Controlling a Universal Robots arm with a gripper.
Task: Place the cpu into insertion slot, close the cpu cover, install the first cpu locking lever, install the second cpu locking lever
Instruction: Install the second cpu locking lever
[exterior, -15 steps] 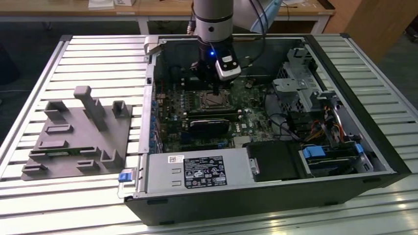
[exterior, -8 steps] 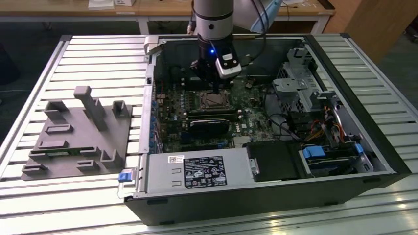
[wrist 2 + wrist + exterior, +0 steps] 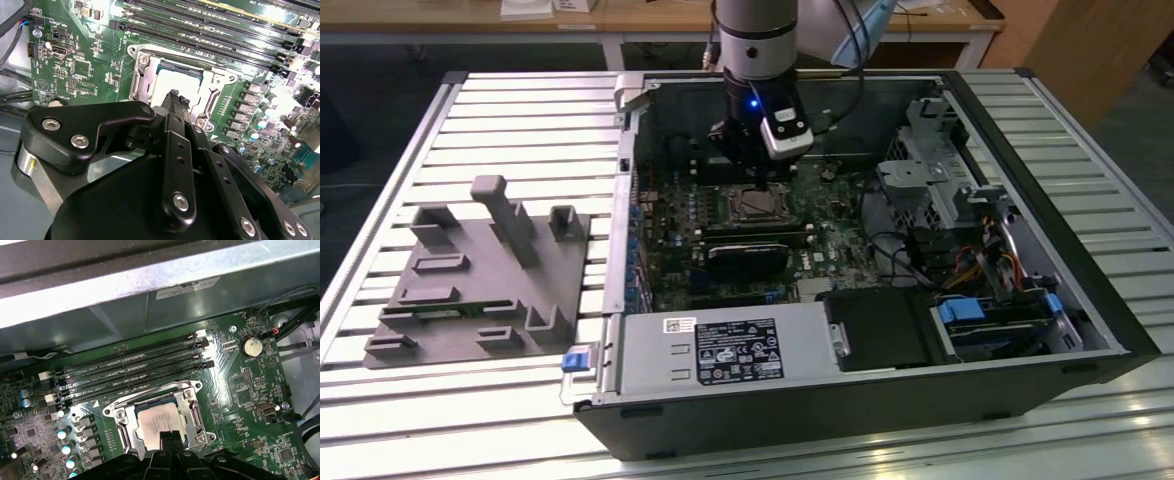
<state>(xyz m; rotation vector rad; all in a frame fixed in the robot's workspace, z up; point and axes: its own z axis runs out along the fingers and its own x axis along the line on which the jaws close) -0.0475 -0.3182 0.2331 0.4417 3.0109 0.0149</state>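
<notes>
the gripper (image 3: 169, 436) hides one edge of the single cpu (image 3: 159, 421) under the cpu cover (image 3: 193, 412); its fingertips (image 3: 173, 95) sit pressed together, holding nothing.

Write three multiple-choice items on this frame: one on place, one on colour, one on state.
1. Where is the cpu?
A. In the insertion slot
B. On the table outside the case
C. On top of the long black card

2. What colour is the motherboard?
A. Blue
B. Green
C. Red

3. How does the cpu cover stand?
A. Raised upright
B. Taken off and lying apart
C. Down flat over the chip

Answers:
1 A: in both wrist views the pale chip lies inside the socket.
2 B: the board around the socket is green.
3 C: the silver frame lies flat around the chip, whose top shows through the window.
</notes>
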